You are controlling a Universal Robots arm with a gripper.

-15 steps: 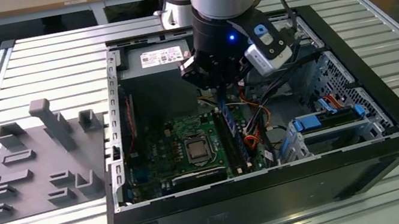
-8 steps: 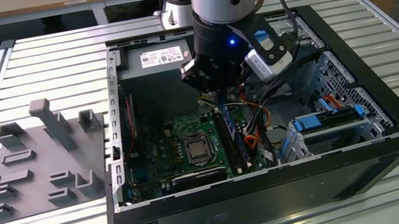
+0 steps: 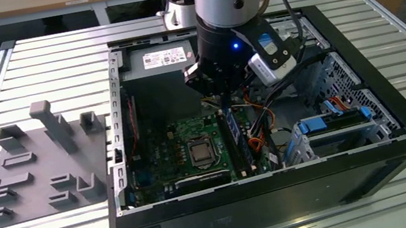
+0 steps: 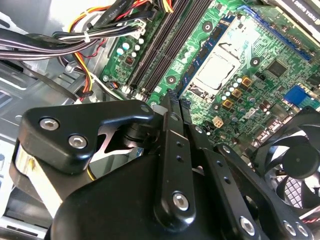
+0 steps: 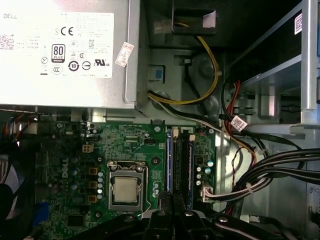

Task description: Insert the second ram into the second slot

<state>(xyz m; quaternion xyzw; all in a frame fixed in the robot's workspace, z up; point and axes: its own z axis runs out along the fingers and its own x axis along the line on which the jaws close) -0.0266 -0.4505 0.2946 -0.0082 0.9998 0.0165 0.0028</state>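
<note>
Carefully, with the tool [image 3: 221,103] shut on the ram stick [image 3: 234,140], which is held just above the memory slots [image 5: 181,160] beside the processor [image 5: 123,189], any push should go straight down, evenly.

Glossy black hand [image 4: 176,102], matt green circuit board [image 5: 75,150], ribbed metal table [image 3: 53,58]

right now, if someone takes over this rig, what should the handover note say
Gripper: low inside the open pc case, over the ram slots beside the cpu socket; closed on the ram stick.
Ram: a blue ram stick is held above the slots by the gripper.
Done: a stick is at the slots.
Left: the stick is yet to be fully seated in its slot; whether this is the second ram, going into the second slot, cannot be told.
</note>
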